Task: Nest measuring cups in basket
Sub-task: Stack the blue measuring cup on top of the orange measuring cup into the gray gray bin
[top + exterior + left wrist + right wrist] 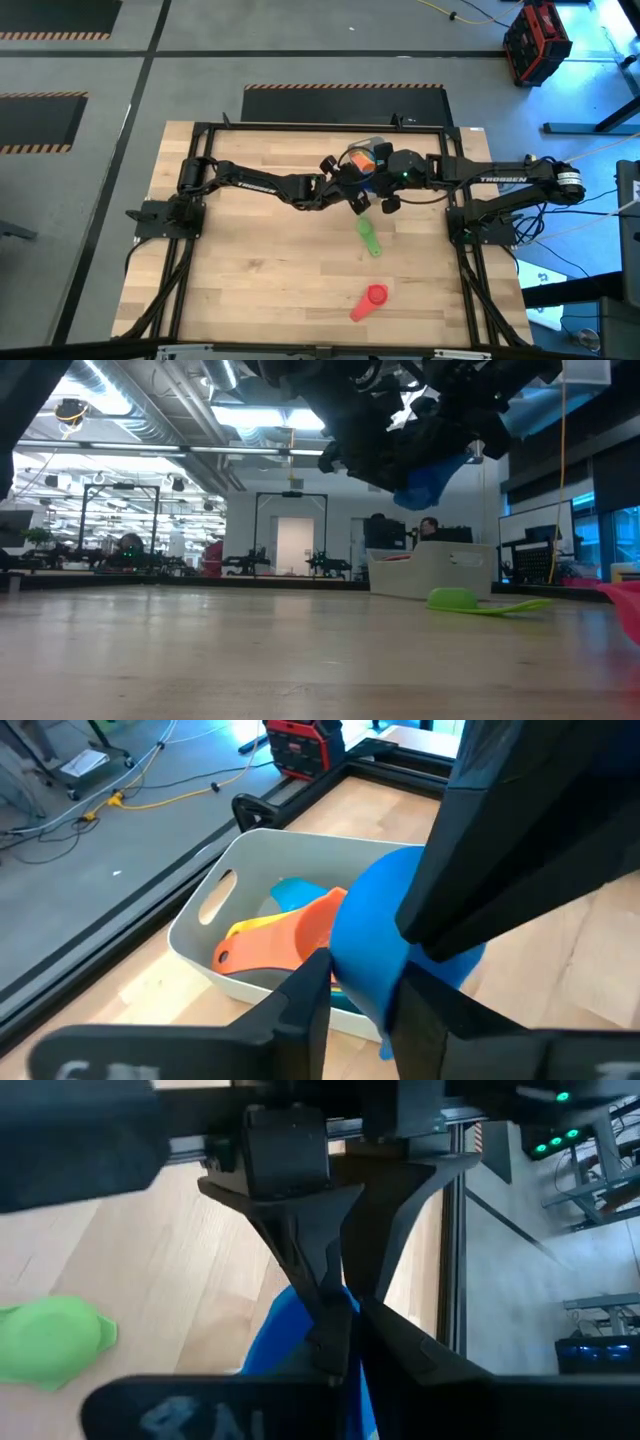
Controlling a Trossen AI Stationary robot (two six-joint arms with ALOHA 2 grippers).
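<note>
A dark blue measuring cup hangs in the air just in front of the basket, high above the table in the low view. My left gripper and my right gripper are both shut on it and meet over the table's far middle. The basket stands on the table and holds an orange cup, a yellow cup and a light blue cup. A green cup and a red cup lie on the table nearer the front edge. My left gripper pinches the dark blue cup's round bowl between its two fingers, coming from the table's left and slanting down. The cup is lifted clear of the table. My right gripper is shut on the same cup's blue plastic, coming from the table's right and slanting down. Its own fingers hide the part they hold.
The table's black frame rail runs just behind the basket. The left half of the wooden table top lies bare. A red and black case stands on the floor beyond the table.
</note>
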